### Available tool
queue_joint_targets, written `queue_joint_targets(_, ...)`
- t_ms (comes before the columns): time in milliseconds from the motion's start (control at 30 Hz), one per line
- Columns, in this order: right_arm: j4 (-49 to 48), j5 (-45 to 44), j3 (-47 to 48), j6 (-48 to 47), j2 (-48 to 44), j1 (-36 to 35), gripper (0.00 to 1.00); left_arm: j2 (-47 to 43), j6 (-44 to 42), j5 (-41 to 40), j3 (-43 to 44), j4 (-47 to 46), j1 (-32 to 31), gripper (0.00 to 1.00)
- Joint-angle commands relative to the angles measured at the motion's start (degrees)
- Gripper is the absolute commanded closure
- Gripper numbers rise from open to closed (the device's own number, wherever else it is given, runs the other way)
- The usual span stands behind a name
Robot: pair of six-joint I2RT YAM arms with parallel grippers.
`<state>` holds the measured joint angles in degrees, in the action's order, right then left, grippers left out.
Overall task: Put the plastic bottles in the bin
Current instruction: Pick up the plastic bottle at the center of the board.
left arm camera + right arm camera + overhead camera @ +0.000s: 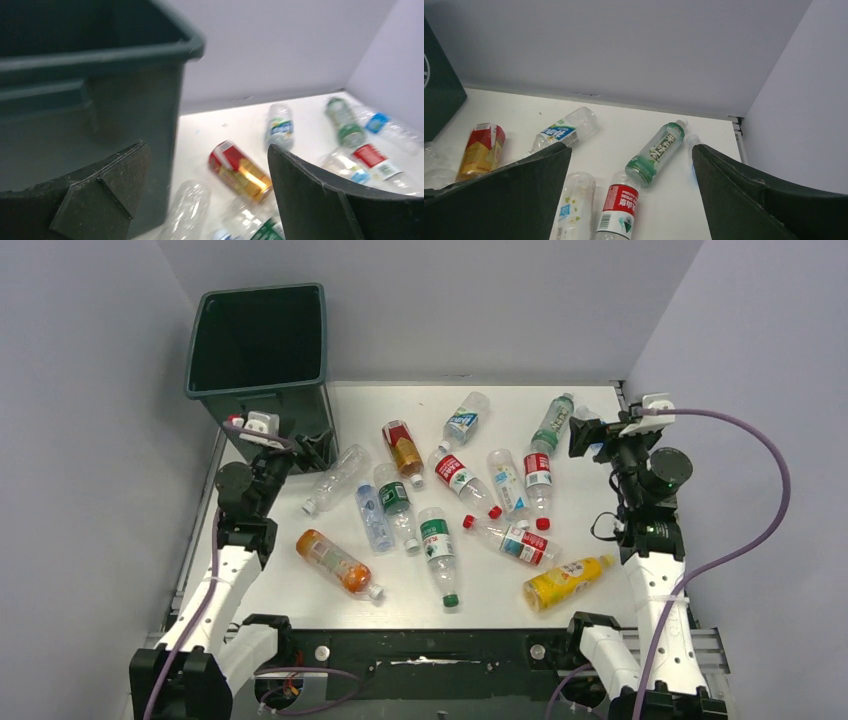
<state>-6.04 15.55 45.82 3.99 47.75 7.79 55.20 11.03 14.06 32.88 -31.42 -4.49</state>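
On the white table [480, 590] you see the plastic bottles [437, 545] lying on their sides, scattered between the two arms; you can count fourteen of them from the top camera. None stands upright. The bin [270, 412] stands at the far left corner of the table, with its mouth up. Its inside is dark, so you cannot tell what lies in it.

Your left claw [312, 445] hangs just beside the near right corner of the bin. Its fingers are spread wide and grasp nothing. Below it and a little to the right lies a clear bottle without label [338, 478], and the red and gold bottle [403, 450] is just beyond that one.

Your right claw [583, 433] is at the far right side of the table, also released, with nothing between the fingers. Close before it lies the green-labelled bottle [553, 423], its cap pointing to the back wall. A bottle with red label [537, 475] lies near it, side by side with a clear bottle with pale label [507, 483].

Nearest to the arm bases are the orange bottle [335, 560] on the left and the yellow bottle [565, 582] on the right, well apart from each other. Every bottle you can see is on the table, outside the bin.
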Motion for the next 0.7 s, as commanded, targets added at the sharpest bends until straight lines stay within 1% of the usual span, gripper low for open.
queue_joint_targets(0, 7.54, 2.13, 7.51, 7.01, 2.05, -0.35, 0.02, 0.78, 7.59, 5.76, 7.64, 1.03, -3.10, 0.12)
queue_joint_targets(100, 11.48, 0.94, 11.54, 10.65, 2.47, -0.50, 0.02, 2.48, 13.33, 3.01, 11.66, 3.13, -5.41, 0.12)
queue_joint_targets(233, 20.92, -0.78, 20.27, 11.72, 3.50, -0.54, 0.02, 6.18, 18.89, 2.82, 18.88, 10.28, -7.42, 0.12)
queue_joint_targets(300, 26.09, -2.33, 24.32, 11.96, 4.50, -0.58, 0.02, 8.05, 20.31, 3.16, 22.33, 13.71, -8.70, 0.12)
queue_joint_targets(400, 32.03, -2.36, 29.02, 11.27, 6.47, -0.58, 0.02, 11.41, 20.31, 3.16, 27.33, 18.35, -9.98, 0.12)
queue_joint_targets(500, 32.77, -1.45, 29.09, 11.57, 6.78, -0.40, 0.02, 14.37, 20.31, 3.16, 32.84, 24.41, -10.53, 0.12)
queue_joint_targets(567, 32.85, -3.49, 27.73, 13.16, 6.22, 0.05, 0.02, 15.37, 20.31, 3.16, 34.11, 26.36, -10.62, 0.12)
queue_joint_targets(633, 34.65, -7.23, 26.82, 15.70, 5.88, 0.88, 0.02, 15.39, 26.90, 18.23, 32.47, 23.08, -10.38, 0.12)
queue_joint_targets(667, 35.50, -8.44, 26.10, 17.25, 5.63, 1.50, 0.02, 15.42, 28.99, 21.22, 31.22, 19.96, -9.99, 0.12)
